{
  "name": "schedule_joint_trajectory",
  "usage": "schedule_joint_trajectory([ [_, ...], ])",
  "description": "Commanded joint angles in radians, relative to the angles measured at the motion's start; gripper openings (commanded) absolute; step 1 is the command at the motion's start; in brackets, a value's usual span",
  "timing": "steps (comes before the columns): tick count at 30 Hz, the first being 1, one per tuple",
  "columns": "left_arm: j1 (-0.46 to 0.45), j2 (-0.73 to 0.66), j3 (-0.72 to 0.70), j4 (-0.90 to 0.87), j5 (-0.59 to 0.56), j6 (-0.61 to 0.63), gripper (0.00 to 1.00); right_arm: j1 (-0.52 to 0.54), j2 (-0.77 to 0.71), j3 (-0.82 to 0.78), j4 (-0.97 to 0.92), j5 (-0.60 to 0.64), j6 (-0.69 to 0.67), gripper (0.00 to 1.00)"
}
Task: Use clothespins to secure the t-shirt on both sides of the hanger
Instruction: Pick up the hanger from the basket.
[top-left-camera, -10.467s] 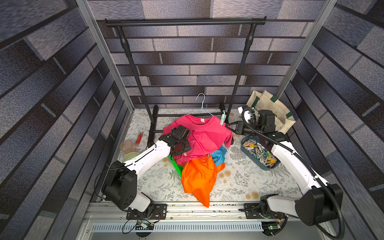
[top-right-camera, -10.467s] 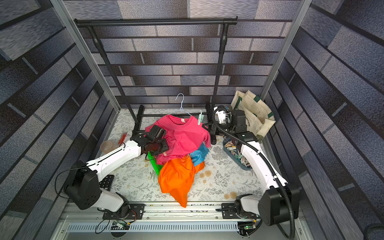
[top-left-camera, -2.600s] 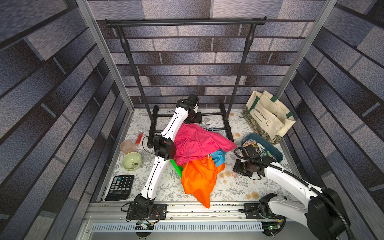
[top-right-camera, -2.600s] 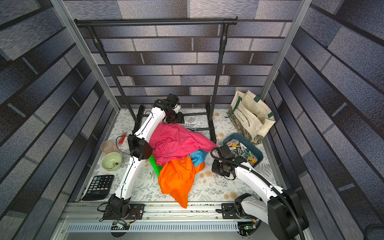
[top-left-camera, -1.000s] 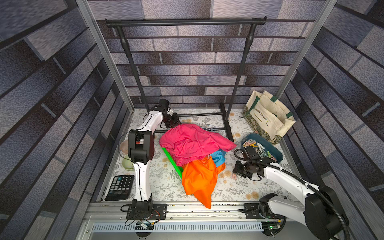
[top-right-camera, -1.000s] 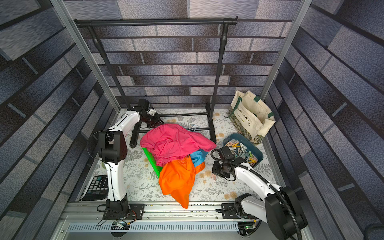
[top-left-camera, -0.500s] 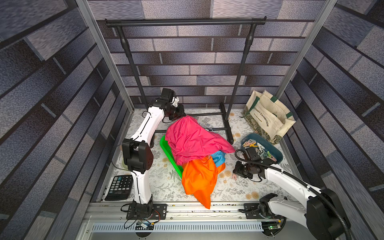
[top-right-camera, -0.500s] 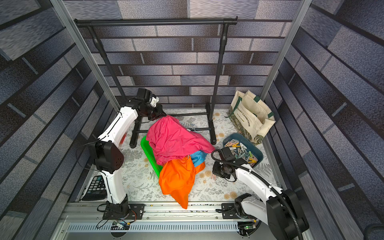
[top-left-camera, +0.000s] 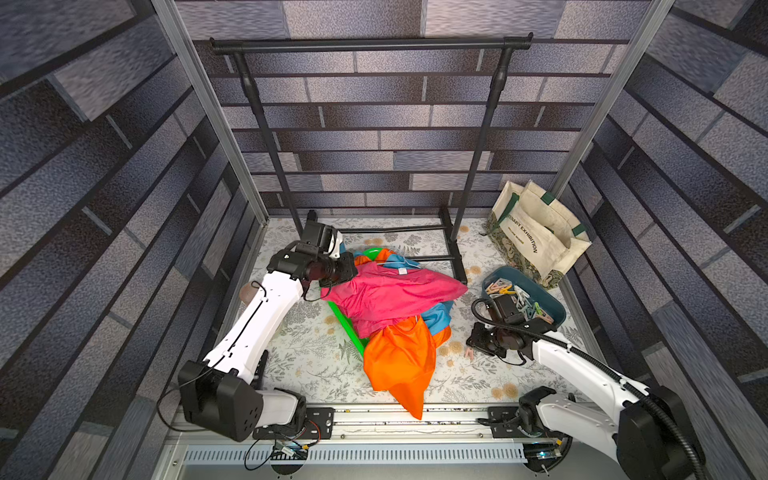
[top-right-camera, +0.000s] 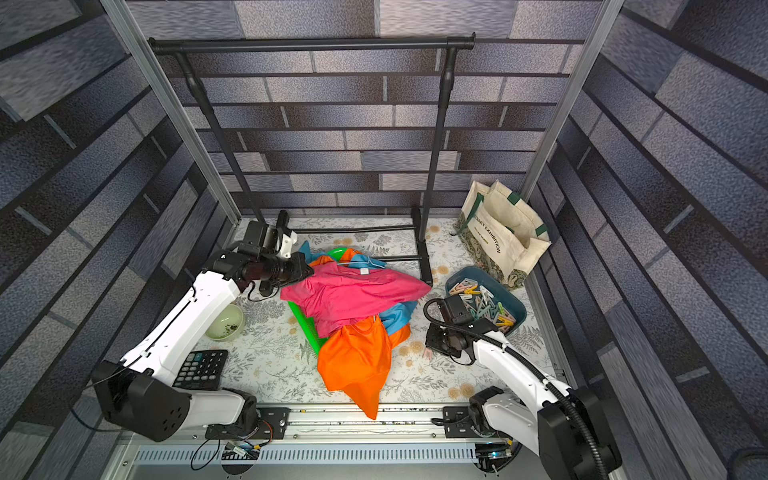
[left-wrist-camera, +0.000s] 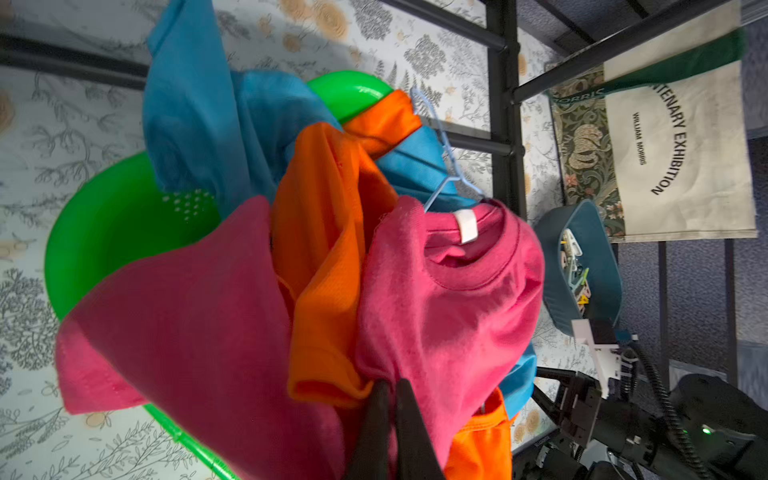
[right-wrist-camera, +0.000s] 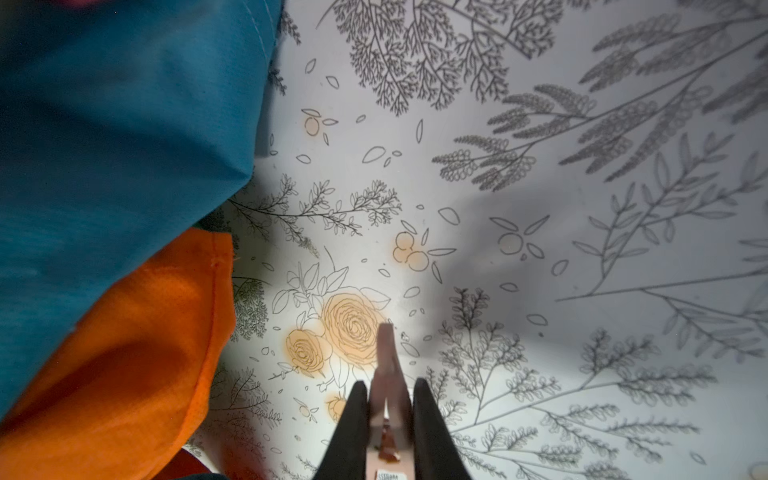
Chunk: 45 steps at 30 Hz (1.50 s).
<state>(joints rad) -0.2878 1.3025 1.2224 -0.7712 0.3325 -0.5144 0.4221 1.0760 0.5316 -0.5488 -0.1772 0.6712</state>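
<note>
In both top views I see my left gripper (top-left-camera: 336, 279) at the far-left edge of the pink t-shirt (top-left-camera: 390, 295). The shirt is draped over a green basket (top-left-camera: 347, 328) together with an orange garment (top-left-camera: 399, 361) and a blue garment (top-left-camera: 441, 316). The pale blue wire hanger (top-left-camera: 397, 262) pokes out at the collar. My right gripper (top-left-camera: 473, 348) sits low over the floral table cover (top-left-camera: 316, 361), near the teal tub (top-left-camera: 559, 318) of clothespins (top-left-camera: 519, 299). A pink clothespin (top-left-camera: 468, 354) shows at its tip.

From the left wrist, the left gripper (left-wrist-camera: 388, 384) has its jaws pinched together on a fold of the pink t-shirt (left-wrist-camera: 449, 311). The wire hanger (left-wrist-camera: 454, 176) rises from the collar beside the white neck label (left-wrist-camera: 465, 224).

From the right wrist, the right gripper (right-wrist-camera: 388, 388) is clamped on the pink clothespin (right-wrist-camera: 386, 361). The clothespin lies apart from the blue and orange cloth, and I cannot tell whether its nose touches the cover.
</note>
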Motion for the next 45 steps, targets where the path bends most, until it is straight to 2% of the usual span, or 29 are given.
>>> schedule_joint_trajectory([
  [1,0.024,-0.071,-0.147,-0.015,-0.015,-0.063,0.07,-0.009,0.021,0.009,-0.002,-0.01,-0.008,0.0],
  [3,0.043,-0.087,-0.237,0.017,0.002,-0.083,0.1,-0.008,0.032,0.014,0.005,-0.018,-0.008,0.0],
  [6,0.051,-0.074,-0.306,0.047,0.0,-0.096,0.22,-0.008,0.042,0.018,0.01,-0.025,-0.01,0.0],
  [7,0.051,-0.061,-0.309,0.048,0.001,-0.095,0.33,-0.009,0.041,0.02,0.008,-0.024,-0.01,0.0],
  [8,0.052,-0.049,-0.305,0.041,0.002,-0.092,0.49,-0.008,0.039,0.022,0.003,-0.021,-0.014,0.0],
  [9,0.054,-0.035,-0.287,0.027,0.0,-0.086,0.66,-0.009,0.036,0.024,-0.003,-0.015,-0.016,0.0],
  [10,0.057,-0.027,-0.261,0.01,-0.008,-0.082,0.76,-0.009,0.032,0.025,-0.009,-0.011,-0.019,0.0],
  [12,0.064,-0.017,-0.175,-0.03,-0.033,-0.06,0.86,-0.009,0.023,0.026,-0.021,0.002,-0.025,0.0],
  [15,0.067,-0.006,0.005,-0.104,-0.122,-0.023,0.93,-0.008,0.016,0.023,-0.027,0.014,-0.027,0.0],
  [19,-0.005,0.072,0.222,-0.128,-0.236,0.028,0.88,-0.008,0.015,0.017,-0.018,0.017,-0.025,0.0],
  [24,-0.099,0.296,0.42,-0.194,-0.3,0.096,0.87,-0.009,0.011,0.022,-0.027,0.028,-0.033,0.0],
  [27,-0.135,0.409,0.493,-0.187,-0.267,0.123,0.83,-0.008,0.006,0.024,-0.04,0.046,-0.043,0.0],
  [29,-0.152,0.485,0.547,-0.188,-0.229,0.134,0.71,-0.008,0.004,0.021,-0.042,0.049,-0.045,0.0],
  [31,-0.155,0.547,0.587,-0.18,-0.181,0.133,0.62,-0.009,0.001,0.015,-0.038,0.052,-0.045,0.0],
  [34,-0.157,0.622,0.628,-0.147,-0.102,0.122,0.6,-0.009,0.003,0.001,-0.024,0.052,-0.039,0.0],
  [37,-0.161,0.681,0.656,-0.11,-0.023,0.102,0.53,-0.009,0.012,-0.004,-0.014,0.046,-0.037,0.0],
  [42,-0.162,0.744,0.654,-0.044,0.05,0.075,0.49,-0.008,0.015,-0.016,-0.006,0.048,-0.035,0.0],
  [45,-0.156,0.778,0.651,-0.018,0.094,0.061,0.4,-0.009,0.022,-0.014,-0.005,0.047,-0.036,0.0],
])
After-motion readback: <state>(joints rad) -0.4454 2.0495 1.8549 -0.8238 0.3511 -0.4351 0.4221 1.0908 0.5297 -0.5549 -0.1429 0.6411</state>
